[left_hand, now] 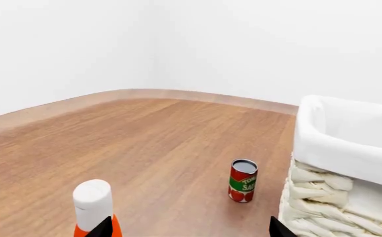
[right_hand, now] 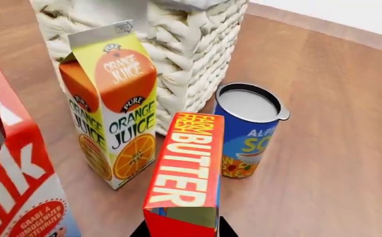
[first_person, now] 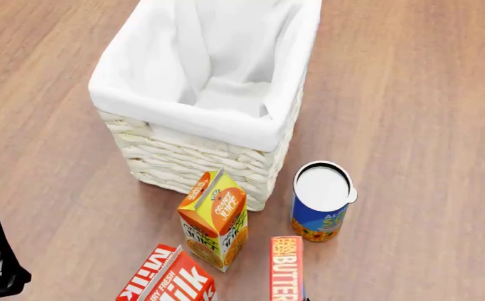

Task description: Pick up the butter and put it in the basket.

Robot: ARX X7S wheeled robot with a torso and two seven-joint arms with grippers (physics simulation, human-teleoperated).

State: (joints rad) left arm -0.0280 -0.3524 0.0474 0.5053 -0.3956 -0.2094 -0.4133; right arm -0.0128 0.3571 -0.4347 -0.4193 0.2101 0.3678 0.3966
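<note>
The butter (right_hand: 184,168), a slim red box with white lettering, sits between the two black fingertips of my right gripper (right_hand: 181,231), which is shut on its near end. In the head view the butter (first_person: 286,271) shows at the bottom edge, in front of the basket (first_person: 184,116); its lower end is cut off by the frame. The basket is cream wicker with a white liner, and only the liner shows inside it. My left gripper (left_hand: 189,229) is open with bare wood between its tips, beside the basket's (left_hand: 339,148) wall.
An orange juice carton (first_person: 215,219) and a blue can (first_person: 320,200) stand against the basket's near side, with a red milk carton (first_person: 172,279) in front of them. A tomato sauce can (left_hand: 244,180) and a white-capped orange bottle (left_hand: 94,205) stand near my left gripper.
</note>
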